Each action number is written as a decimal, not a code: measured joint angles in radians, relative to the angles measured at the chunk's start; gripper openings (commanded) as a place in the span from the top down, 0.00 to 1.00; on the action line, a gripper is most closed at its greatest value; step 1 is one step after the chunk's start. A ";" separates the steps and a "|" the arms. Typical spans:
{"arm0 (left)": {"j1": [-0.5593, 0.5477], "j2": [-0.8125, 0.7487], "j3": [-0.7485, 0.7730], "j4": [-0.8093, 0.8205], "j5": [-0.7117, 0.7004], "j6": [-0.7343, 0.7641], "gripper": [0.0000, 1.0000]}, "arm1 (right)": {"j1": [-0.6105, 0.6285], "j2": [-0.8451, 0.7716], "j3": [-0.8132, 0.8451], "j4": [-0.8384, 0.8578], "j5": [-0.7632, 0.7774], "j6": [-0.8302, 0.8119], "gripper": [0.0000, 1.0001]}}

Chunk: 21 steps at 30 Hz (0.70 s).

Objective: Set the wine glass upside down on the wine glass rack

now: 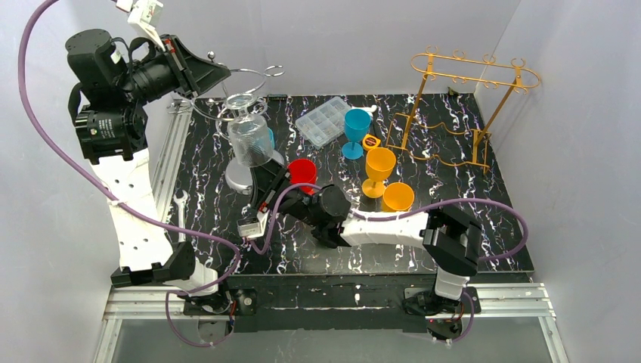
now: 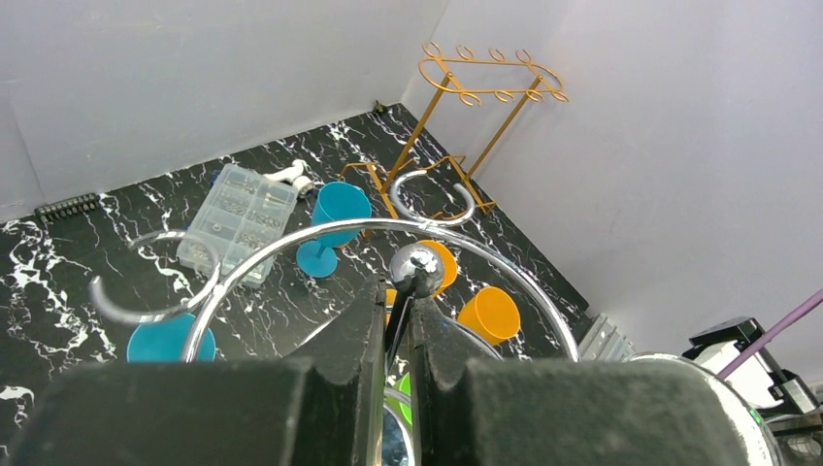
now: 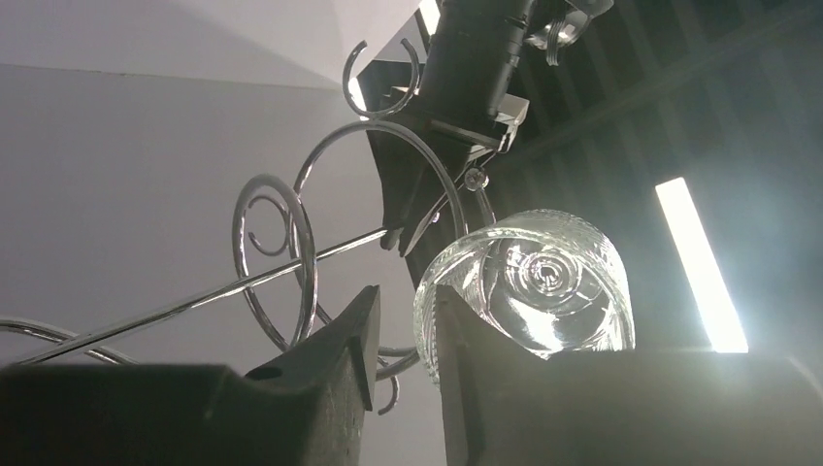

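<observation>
- Right gripper (image 3: 408, 296): jaws parted at the bowl's rim. Release step, I judge.
- Wine glass (image 1: 248, 140): upside down, hanging in the chrome rack (image 2: 417, 262).
- Left gripper (image 2: 395, 306): pinching the rack's top stem, steadying.
- Next: draw the right gripper down and clear without nudging the bowl.

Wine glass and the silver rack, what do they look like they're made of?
Wine glass: see-through with bright glints, so it is glass or hard clear plastic; can't tell which. Rack: bent wire with a mirror-like shine, probably chrome-plated metal.
</observation>
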 measured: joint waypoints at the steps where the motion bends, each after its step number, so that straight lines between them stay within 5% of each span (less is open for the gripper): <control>1: 0.002 0.000 0.000 -0.005 -0.003 -0.001 1.00 | 0.002 0.005 -0.001 0.000 0.002 0.000 0.61; 17: 0.004 0.000 0.000 0.008 -0.031 -0.004 1.00 | 0.004 0.023 -0.025 -0.014 0.058 0.003 0.46; 21: 0.004 0.001 0.002 0.008 -0.035 -0.005 1.00 | 0.004 0.023 -0.054 -0.021 0.076 0.008 0.34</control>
